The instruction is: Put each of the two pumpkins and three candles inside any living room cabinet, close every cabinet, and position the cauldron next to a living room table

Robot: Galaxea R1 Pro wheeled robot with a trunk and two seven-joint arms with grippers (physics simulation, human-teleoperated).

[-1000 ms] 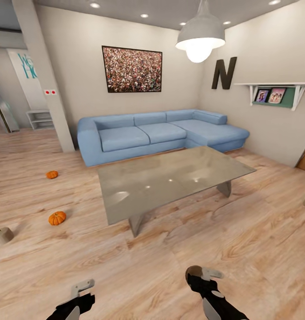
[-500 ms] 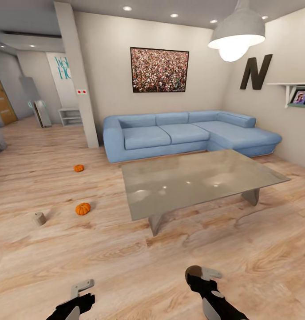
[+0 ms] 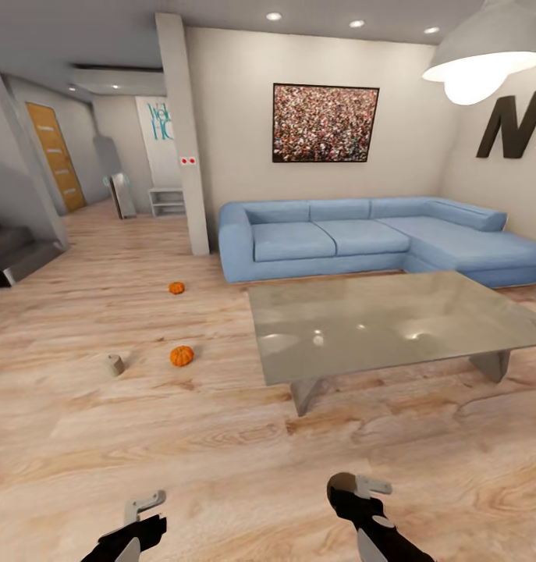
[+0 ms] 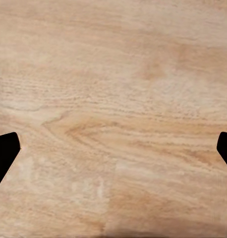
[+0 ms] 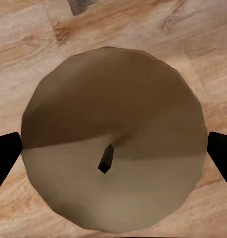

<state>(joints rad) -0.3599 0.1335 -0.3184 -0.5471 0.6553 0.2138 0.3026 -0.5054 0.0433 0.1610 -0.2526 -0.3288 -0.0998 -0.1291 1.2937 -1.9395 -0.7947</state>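
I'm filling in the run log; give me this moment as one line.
phase: in transit | right end effector: shut on candle | left end effector: open | floor: two pumpkins, second candle

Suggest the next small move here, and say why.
Probably keep carrying the candle held between the right gripper fingers and look for the cabinet: two pumpkins and another candle lie on the floor left of the glass table, and the left gripper is free.

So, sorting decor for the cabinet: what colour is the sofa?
Light blue, clearest in the head view: the sofa.
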